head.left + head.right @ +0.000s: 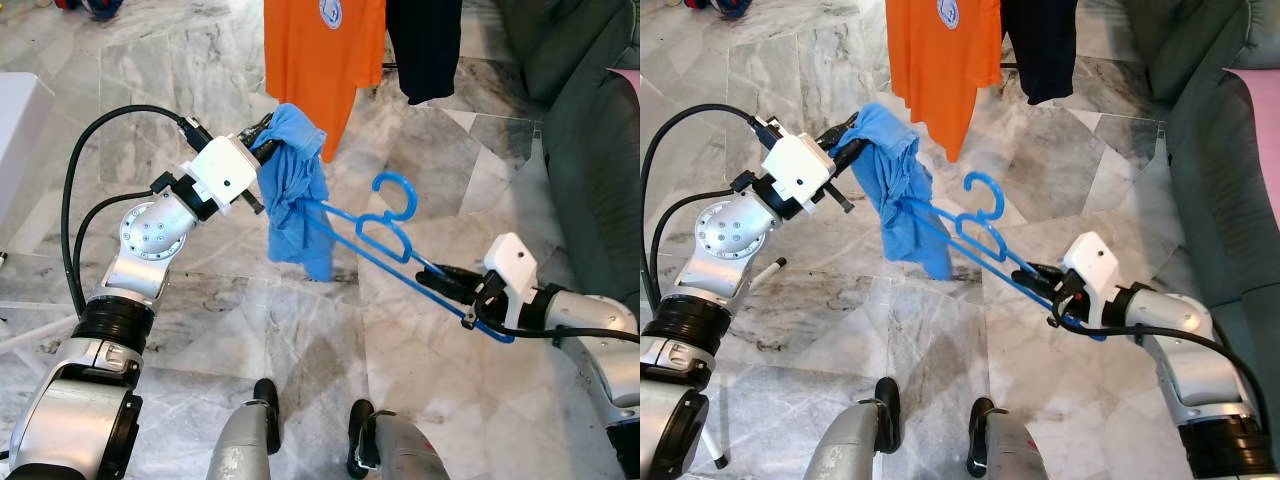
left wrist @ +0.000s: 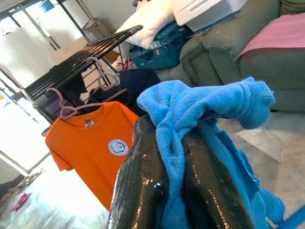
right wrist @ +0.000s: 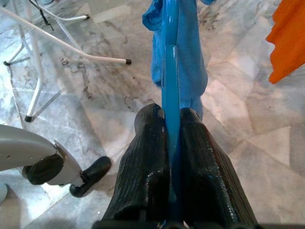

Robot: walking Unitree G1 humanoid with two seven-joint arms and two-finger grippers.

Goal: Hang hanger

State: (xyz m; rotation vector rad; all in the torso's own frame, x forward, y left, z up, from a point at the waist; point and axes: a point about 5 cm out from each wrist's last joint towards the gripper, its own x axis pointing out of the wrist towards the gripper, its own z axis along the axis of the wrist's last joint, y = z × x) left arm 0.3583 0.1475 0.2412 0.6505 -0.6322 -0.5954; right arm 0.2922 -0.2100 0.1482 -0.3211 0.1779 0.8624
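The right gripper (image 1: 432,275) sits at about 4 o'clock in the left eye view, with its jaws closed on one end of the blue hanger (image 1: 385,245); in the right wrist view the two black fingers (image 3: 147,162) clamp the blue bar between them. The hanger is held in the air above the marble floor (image 1: 330,380), extending from the right gripper toward 10 o'clock, with its hook rising near the centre of the view. The far end of the hanger runs into the blue cloth (image 1: 297,190), which hangs down in loose folds just left of centre. The left gripper (image 1: 268,148) is raised at about 10 o'clock, its jaws closed on the upper part of the blue cloth; the left wrist view shows the cloth bunched between and over the black fingers (image 2: 143,176). At 12 o'clock an orange T-shirt (image 1: 320,60) hangs beside a dark garment (image 1: 425,45), both well beyond the held cloth. The left wrist view shows these two garments on hangers suspended from a black drying rack (image 2: 81,64). A grey sofa (image 1: 590,130) occupies the 2 o'clock region, with a pink cloth (image 2: 281,33) lying on it. The robot's two feet (image 1: 265,405) stand on the floor at 6 o'clock.
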